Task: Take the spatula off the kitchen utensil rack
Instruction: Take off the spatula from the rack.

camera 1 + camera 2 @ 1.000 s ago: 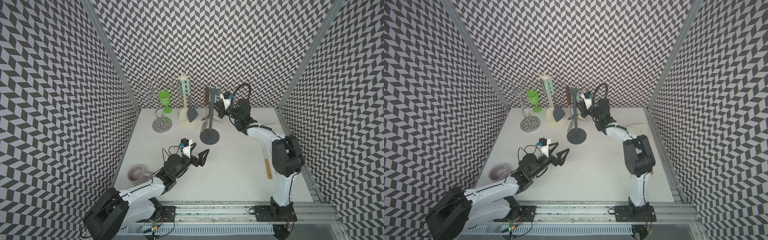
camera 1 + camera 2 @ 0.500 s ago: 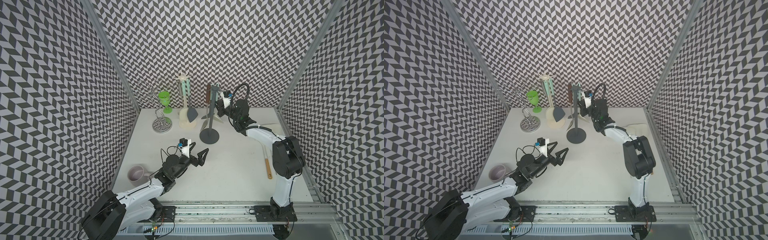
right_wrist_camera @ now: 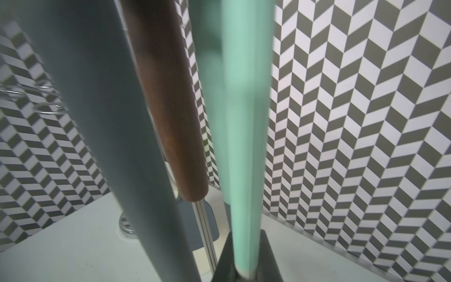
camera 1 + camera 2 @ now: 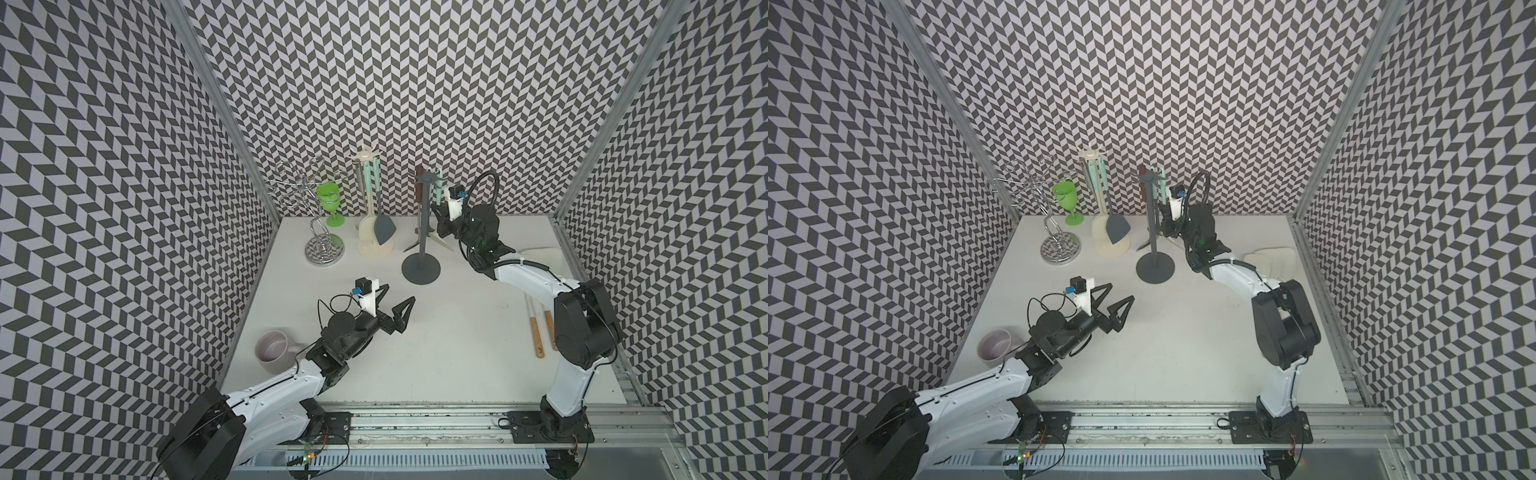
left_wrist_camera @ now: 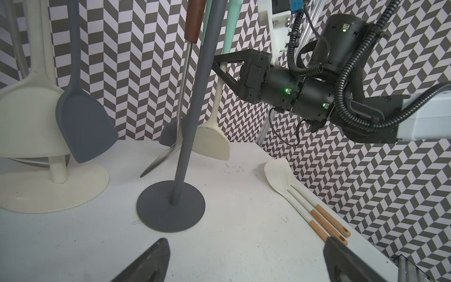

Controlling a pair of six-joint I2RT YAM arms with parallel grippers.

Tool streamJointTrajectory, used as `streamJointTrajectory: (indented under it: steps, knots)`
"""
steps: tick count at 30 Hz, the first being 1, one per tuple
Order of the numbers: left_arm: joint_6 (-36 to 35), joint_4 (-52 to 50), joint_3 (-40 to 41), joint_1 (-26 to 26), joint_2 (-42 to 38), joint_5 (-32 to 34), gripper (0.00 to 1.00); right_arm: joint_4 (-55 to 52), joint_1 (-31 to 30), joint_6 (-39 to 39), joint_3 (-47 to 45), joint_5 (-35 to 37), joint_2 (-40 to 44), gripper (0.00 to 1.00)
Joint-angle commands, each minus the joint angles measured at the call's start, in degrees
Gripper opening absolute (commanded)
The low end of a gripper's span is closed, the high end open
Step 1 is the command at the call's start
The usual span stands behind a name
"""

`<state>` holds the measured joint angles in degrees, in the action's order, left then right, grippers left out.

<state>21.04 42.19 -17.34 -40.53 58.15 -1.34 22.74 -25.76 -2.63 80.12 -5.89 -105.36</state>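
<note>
The room was brightly and evenly lit from overhead, and the white desk (image 4: 457, 353) carried only faint, soft shadows, with no harsh glare anywhere. In both top views the patterned walls (image 4: 395, 83) splayed outward toward the picture edges. The left wrist view was crisp except for the gripper's own blurred fingertips. In the right wrist view the spatula handle (image 3: 244, 122) and rack pole (image 3: 97, 122) sat close to the lens and looked smeared and soft, while the wall behind them was sharp.

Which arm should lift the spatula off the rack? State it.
Right. The right gripper is shut on the mint-handled cream spatula on the dark grey rack; the left gripper hangs open, apart.
</note>
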Motion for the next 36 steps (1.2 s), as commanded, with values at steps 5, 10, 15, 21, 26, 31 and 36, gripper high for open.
streamJointTrajectory:
  steps: [5,10,15,21,26,31,36]
  knots:
    - [-0.5,0.1,0.8,-0.4,-1.2,0.8,1.0,-6.6,-2.0,-4.8,9.1,16.2,1.7,0.0]
    - [-0.5,0.2,0.8,-0.4,-1.1,0.9,1.0,-9.1,-3.8,-7.7,10.5,24.3,2.2,0.0]
    - [-0.5,0.3,0.9,-0.4,-1.3,0.9,1.0,-13.1,-4.2,-6.7,12.5,25.9,2.9,0.0]
    - [-0.5,0.4,1.0,-0.4,-1.2,0.8,1.0,-13.3,-4.0,-3.9,10.6,19.0,6.1,0.0]
    - [-0.5,0.7,1.2,-0.4,-1.4,0.7,1.0,-11.5,-3.5,-2.1,7.0,11.5,8.3,0.0]
    - [-0.6,0.8,1.3,-0.4,-1.6,0.8,1.0,-7.5,-2.1,2.1,2.0,11.4,10.3,0.0]
    - [-0.8,1.2,1.6,-0.5,-1.5,1.2,1.0,-9.0,-1.4,5.4,2.7,11.6,9.3,0.0]
